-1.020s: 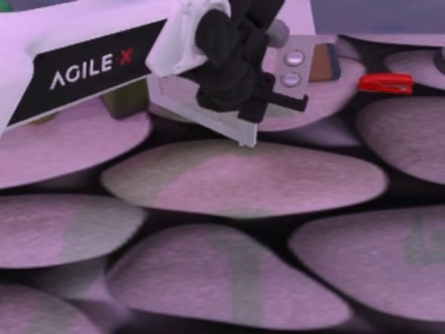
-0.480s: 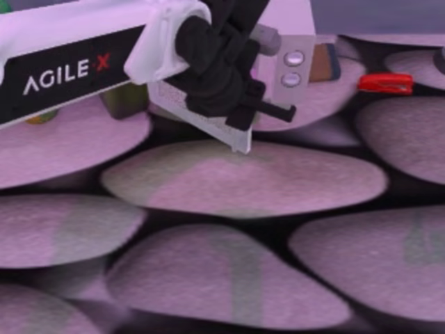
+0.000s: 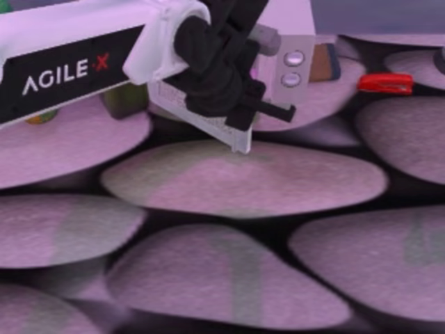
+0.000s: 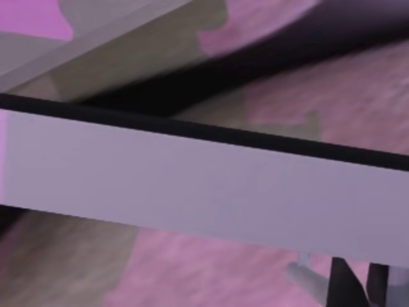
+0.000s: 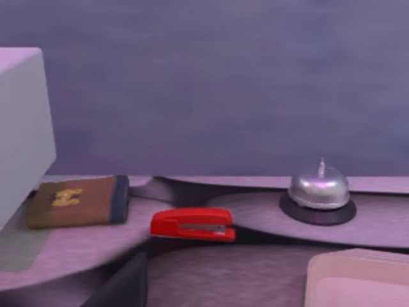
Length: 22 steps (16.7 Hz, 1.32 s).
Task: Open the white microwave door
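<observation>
Top view: left gripper (image 3: 240, 115) clamps the microwave door (image 3: 201, 118) edge, door swung partly out from the white microwave (image 3: 292, 62) at far centre; step: opening; next, continue the outward arc leftward

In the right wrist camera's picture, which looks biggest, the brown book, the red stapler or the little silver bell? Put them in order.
1. Brown book, widest of the three.
2. Red stapler and silver bell look about alike: the stapler longer and flatter, the bell taller. The bell sits farther back, so true sizes stay unsure.
</observation>
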Tool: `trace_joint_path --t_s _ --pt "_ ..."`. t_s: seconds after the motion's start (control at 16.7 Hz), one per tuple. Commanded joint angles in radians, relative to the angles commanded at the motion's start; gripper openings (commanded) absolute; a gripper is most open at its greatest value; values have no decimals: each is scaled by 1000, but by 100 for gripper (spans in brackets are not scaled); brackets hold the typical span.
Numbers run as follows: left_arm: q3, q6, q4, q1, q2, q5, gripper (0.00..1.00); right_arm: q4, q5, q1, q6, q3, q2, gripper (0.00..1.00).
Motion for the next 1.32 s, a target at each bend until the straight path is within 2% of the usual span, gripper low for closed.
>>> trace_joint_path --t_s 0.78,0.96,1.32 --pt "0 0 0 0 0 0 0 0 0 0 0 0 0 100" --pt "-15 11 5 -1 -7 14 0 0 0 0 0 0 0 100" --pt "-107 131 34 36 -78 76 0 0 0 0 0 0 0 100"
